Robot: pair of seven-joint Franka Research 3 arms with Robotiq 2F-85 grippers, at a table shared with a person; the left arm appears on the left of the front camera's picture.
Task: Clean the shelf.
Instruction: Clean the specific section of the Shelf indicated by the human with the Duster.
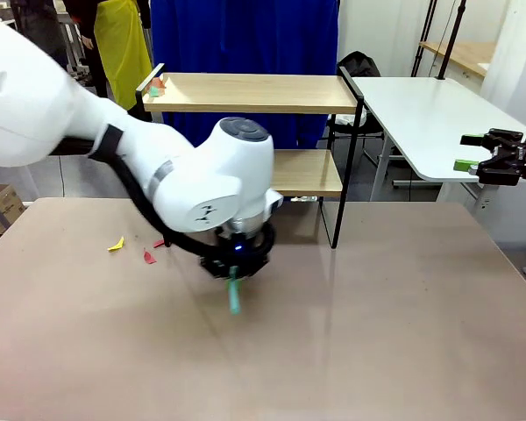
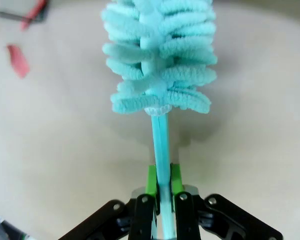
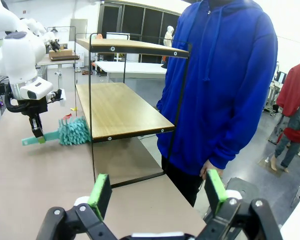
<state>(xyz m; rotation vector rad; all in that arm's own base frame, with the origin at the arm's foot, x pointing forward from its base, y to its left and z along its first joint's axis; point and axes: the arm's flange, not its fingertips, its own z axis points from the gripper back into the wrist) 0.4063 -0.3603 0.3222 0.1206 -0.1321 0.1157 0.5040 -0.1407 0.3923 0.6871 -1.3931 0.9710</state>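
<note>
The shelf (image 1: 254, 93) stands at the table's far side, with two light wooden boards in a thin black frame. Small coloured scraps (image 1: 155, 87) lie at the left end of its top board. My left gripper (image 1: 234, 277) hangs low over the table in front of the shelf, shut on the thin handle (image 2: 161, 145) of a teal fluffy duster (image 2: 160, 55). The green pads (image 2: 151, 181) clamp the handle. In the right wrist view the duster's head (image 3: 72, 131) lies beside the shelf's lower board (image 3: 120, 110). My right gripper (image 3: 157, 192) is open and holds nothing, off at the right (image 1: 484, 154).
A yellow scrap (image 1: 116, 245) and red scraps (image 1: 149, 257) lie on the table left of my left gripper. A person in a blue hoodie (image 3: 220, 85) stands close behind the shelf. A white table (image 1: 430, 114) stands at the back right.
</note>
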